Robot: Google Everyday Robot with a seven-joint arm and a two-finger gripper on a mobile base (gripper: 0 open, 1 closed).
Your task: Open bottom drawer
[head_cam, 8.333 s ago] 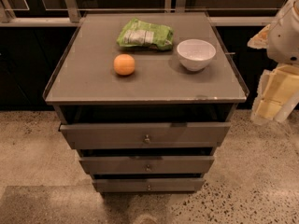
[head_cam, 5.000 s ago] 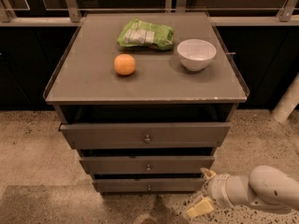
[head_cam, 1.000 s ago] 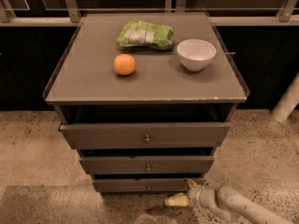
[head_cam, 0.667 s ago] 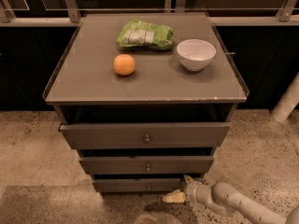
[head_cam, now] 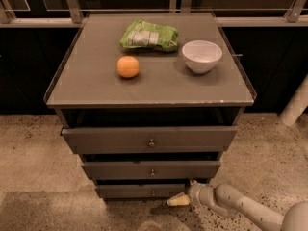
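Observation:
The bottom drawer point(head_cam: 130, 191) is the lowest dark grey front of the cabinet, with a small round knob point(head_cam: 153, 193). It stands only slightly out, less than the two drawers above. My gripper point(head_cam: 177, 199) is low by the floor, just right of the knob and in front of the drawer's right half. Its pale fingertips point(head_cam: 176, 200) point left toward the knob. The white arm point(head_cam: 240, 208) comes in from the lower right.
On the cabinet top point(head_cam: 96, 85) lie an orange point(head_cam: 128, 66), a green snack bag point(head_cam: 149, 34) and a white bowl point(head_cam: 202, 56). The top drawer point(head_cam: 149, 139) and middle drawer point(head_cam: 150, 170) stand slightly out. Speckled floor surrounds the cabinet; a white pole point(head_cam: 294, 105) stands at right.
My gripper has moved down to the bottom drawer's front, closer to its knob. The drawers have not moved.

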